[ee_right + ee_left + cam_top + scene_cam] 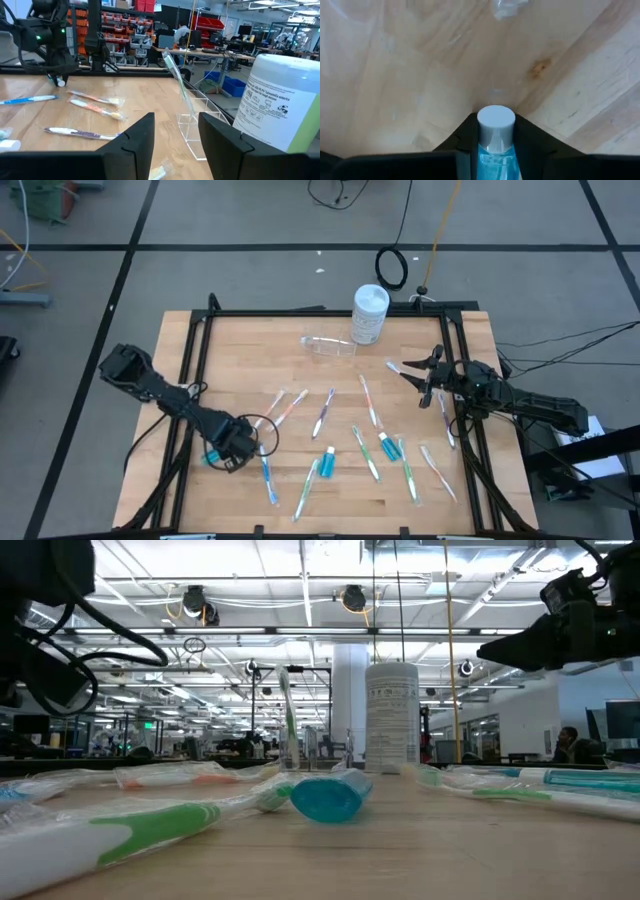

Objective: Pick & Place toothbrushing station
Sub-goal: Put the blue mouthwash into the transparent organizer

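My left gripper [240, 442] is over the table's near left part, shut on a small blue tube [495, 157] with a white cap. My right gripper [412, 370] is open and empty at the far right, near a clear plastic cup [328, 345]. In the right wrist view the cup [192, 122] holds one toothbrush [175, 75], which leans against its rim. Two more blue tubes [325, 463] [388, 445] and several pastel toothbrushes [325, 408] lie flat on the table. My left gripper pinches the tube's white cap end between its two fingers [465, 137]. The tube lies across the fingers with its blue body sticking out to the left.
A tall white canister [370, 313] stands at the table's far edge, just right of the cup. A black frame [190, 360] runs along the table's left, far and right sides. Toothbrushes [270, 480] lie close to my left gripper.
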Controlling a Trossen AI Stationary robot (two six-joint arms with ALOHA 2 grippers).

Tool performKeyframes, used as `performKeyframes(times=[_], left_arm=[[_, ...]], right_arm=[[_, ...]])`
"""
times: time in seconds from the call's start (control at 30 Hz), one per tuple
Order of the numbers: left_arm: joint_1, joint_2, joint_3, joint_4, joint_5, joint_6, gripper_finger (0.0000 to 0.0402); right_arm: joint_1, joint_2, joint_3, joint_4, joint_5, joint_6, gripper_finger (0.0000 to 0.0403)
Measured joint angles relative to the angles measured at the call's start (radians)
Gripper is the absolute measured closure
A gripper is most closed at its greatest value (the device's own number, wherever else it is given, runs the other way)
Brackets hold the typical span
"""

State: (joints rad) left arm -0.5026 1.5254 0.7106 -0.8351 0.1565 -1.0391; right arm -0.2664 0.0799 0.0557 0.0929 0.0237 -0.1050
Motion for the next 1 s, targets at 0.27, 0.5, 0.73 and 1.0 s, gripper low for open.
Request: performKeyframes(times=[0.27, 0.5, 0.73, 1.0], left_arm=[[0.142, -0.114, 0.131, -0.092, -0.207, 0.249, 0.0311], [0.299, -0.204, 0.225, 0.242, -0.528, 0.626, 0.0294], [0.467, -0.183, 0.225, 0.845, -0.597, 0.938, 0.0307], [0.629, -0.035, 0.225, 1.292, -0.52, 0.991, 0.0305]], right_arm=[[0.0, 0.0, 0.0, 0.0, 0.0, 0.015, 0.0259], [0.0, 0.0, 0.0, 0.0, 0.0, 0.014, 0.0259], [0.0, 0.0, 0.0, 0.0, 0.0, 0.013, 0.0259], [0.0, 0.0, 0.0, 0.0, 0.0, 0.035, 0.0259]])
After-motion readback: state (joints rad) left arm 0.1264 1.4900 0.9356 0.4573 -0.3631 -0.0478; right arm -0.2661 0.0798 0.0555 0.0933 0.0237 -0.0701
